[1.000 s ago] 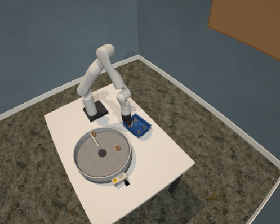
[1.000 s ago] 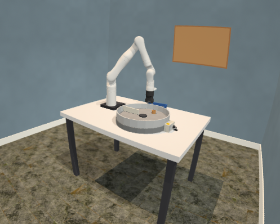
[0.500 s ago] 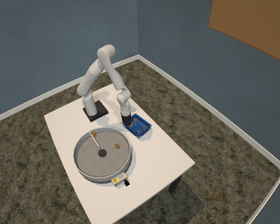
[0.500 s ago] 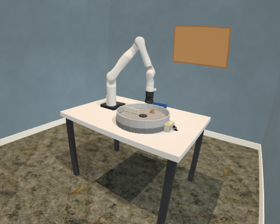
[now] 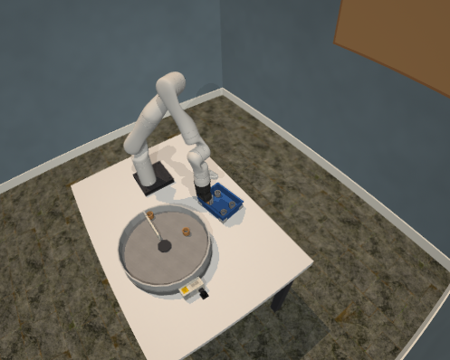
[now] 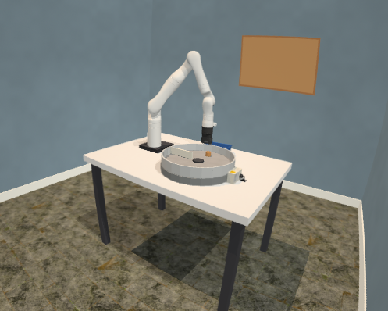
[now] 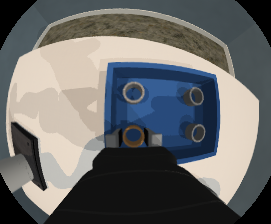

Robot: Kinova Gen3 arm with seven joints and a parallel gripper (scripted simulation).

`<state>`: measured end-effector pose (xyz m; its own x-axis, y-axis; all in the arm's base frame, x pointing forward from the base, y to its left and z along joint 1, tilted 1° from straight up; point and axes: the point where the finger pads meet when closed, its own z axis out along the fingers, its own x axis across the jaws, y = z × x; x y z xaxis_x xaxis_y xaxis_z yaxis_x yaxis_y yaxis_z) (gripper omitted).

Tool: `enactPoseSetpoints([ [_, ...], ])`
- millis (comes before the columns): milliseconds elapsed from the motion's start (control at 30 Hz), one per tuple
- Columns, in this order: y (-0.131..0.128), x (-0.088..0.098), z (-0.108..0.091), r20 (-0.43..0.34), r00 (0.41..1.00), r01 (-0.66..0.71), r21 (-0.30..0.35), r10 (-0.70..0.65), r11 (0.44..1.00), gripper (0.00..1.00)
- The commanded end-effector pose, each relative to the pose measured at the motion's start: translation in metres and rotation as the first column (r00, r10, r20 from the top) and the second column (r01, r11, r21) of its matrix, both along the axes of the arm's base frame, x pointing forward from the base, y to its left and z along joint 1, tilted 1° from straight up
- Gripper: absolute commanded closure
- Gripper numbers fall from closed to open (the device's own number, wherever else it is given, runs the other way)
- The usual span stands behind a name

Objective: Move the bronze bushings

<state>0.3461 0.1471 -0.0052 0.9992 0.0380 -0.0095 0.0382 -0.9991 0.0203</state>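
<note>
Turntable (image 5: 134,276) mid-table toward the near edge; two bronze bushings (image 5: 186,232) stand upright on its disc. Gripper (image 7: 134,139), fingers spread wide and holding nothing, straddles a third bronze bushing (image 7: 133,136) in the blue crate (image 5: 236,199) near the far-right edge, beside three steel bushings (image 7: 196,96).

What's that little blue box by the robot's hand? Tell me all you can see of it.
The blue crate is a shallow, open-topped rectangular tray with low walls, plastic-looking, lying flat on the white table beside the turntable. Inside stand three steel bushings and one bronze bushing. The open, empty gripper straddles the bronze one.
</note>
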Motion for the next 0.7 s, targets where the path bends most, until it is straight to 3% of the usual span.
enactPoseSetpoints([
  [0, 0.0002, 0.0005, 0.0005, 0.001, 1.000, 0.000, 0.001, 0.000, 1.000, 0.24],
  [333, 0.0002, 0.0005, 0.0005, 0.001, 1.000, 0.000, 0.001, 0.000, 1.000, 0.24],
  [367, 0.0002, 0.0005, 0.0005, 0.001, 1.000, 0.000, 0.001, 0.000, 1.000, 1.00],
  [667, 0.0002, 0.0005, 0.0005, 0.001, 1.000, 0.000, 0.001, 0.000, 1.000, 1.00],
])
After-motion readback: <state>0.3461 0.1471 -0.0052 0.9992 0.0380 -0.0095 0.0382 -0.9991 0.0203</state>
